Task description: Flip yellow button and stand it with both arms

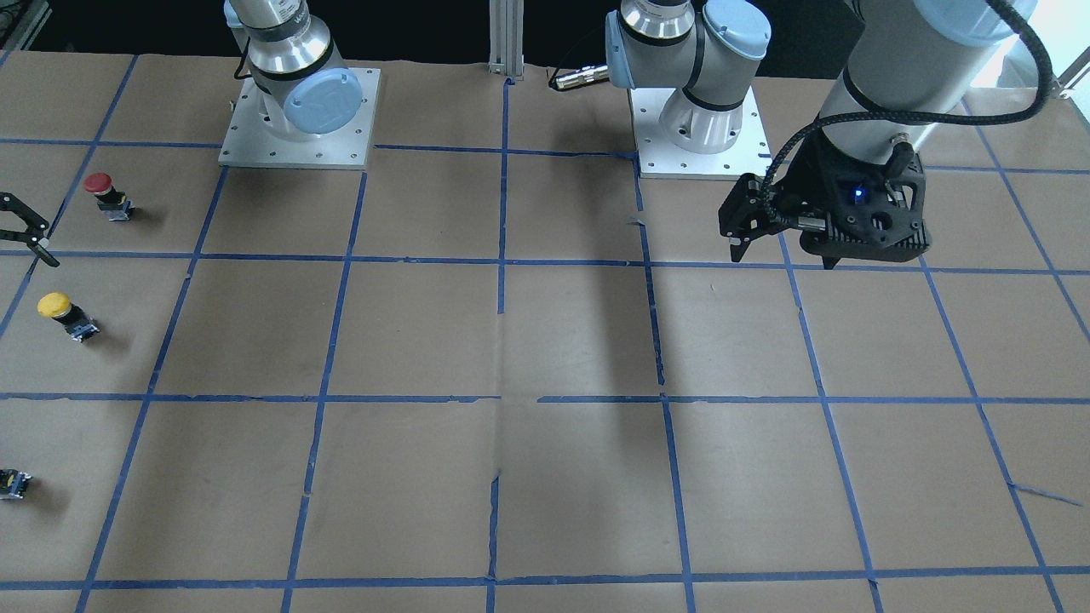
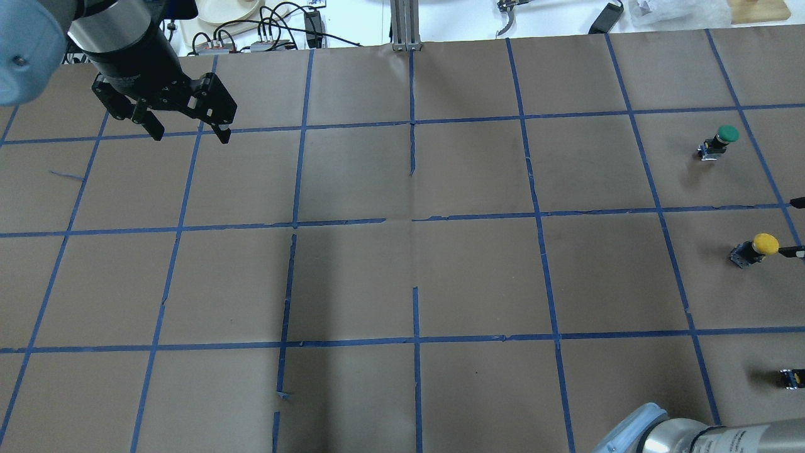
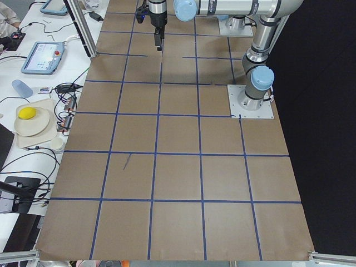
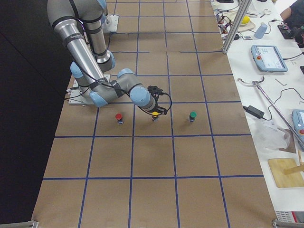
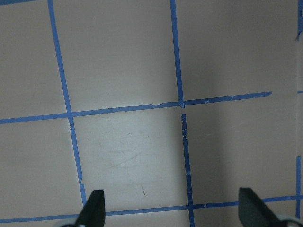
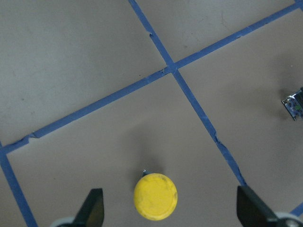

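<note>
The yellow button (image 1: 64,313) stands cap up on the brown paper at the table's right end; it also shows in the overhead view (image 2: 758,247) and the right side view (image 4: 155,115). My right gripper (image 6: 170,213) is open just above it. The yellow cap (image 6: 155,197) lies between the two fingertips in the right wrist view, touching neither. Only the gripper's finger ends (image 2: 793,251) reach into the overhead view, and it sits at the left edge of the front view (image 1: 25,230). My left gripper (image 2: 190,135) is open and empty, high over the far left of the table (image 1: 783,255) (image 5: 173,210).
A red-capped button (image 1: 106,194) and a green-capped button (image 2: 720,141) stand either side of the yellow one. The red-capped button stands nearer the robot. Both arm base plates (image 1: 298,111) (image 1: 698,128) sit on the robot's side. Cables and tools lie beyond the far edge.
</note>
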